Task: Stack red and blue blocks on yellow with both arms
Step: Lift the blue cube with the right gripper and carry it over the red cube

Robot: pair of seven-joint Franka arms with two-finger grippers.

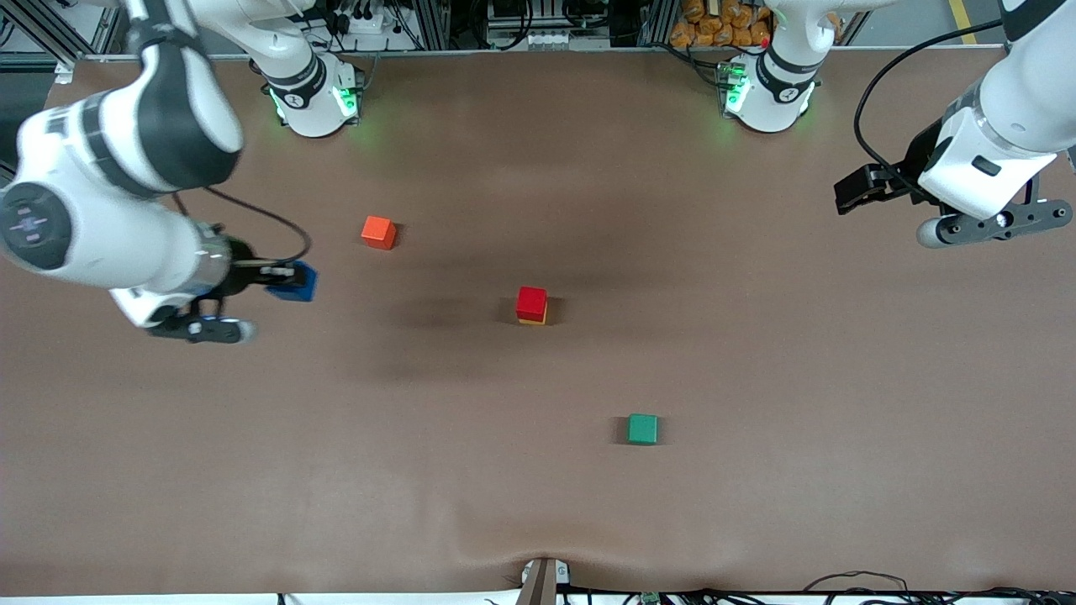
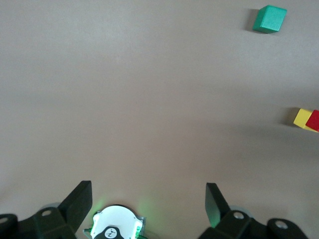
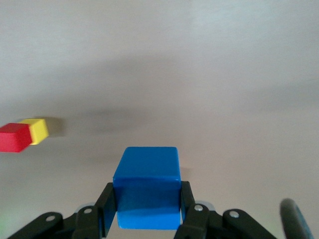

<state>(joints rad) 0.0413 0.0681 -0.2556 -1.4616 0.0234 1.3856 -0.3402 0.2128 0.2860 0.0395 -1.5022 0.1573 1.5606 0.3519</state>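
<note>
The red block [image 1: 531, 300] sits on the yellow cube [image 1: 532, 318] at the table's middle; both also show in the right wrist view, red [image 3: 14, 137] and yellow [image 3: 37, 130], and in the left wrist view, red [image 2: 314, 120] and yellow [image 2: 302, 118]. My right gripper [image 1: 286, 280] is shut on the blue block [image 1: 296, 282], held up over the right arm's end of the table; the right wrist view shows the blue block [image 3: 147, 186] between its fingers [image 3: 106, 206]. My left gripper [image 1: 847, 192] is open and empty, up over the left arm's end of the table, waiting.
An orange cube [image 1: 378, 232] lies toward the right arm's base. A green cube [image 1: 642, 428] lies nearer the front camera than the stack, also in the left wrist view [image 2: 269, 19]. The left arm's base [image 2: 114, 227] shows below its fingers.
</note>
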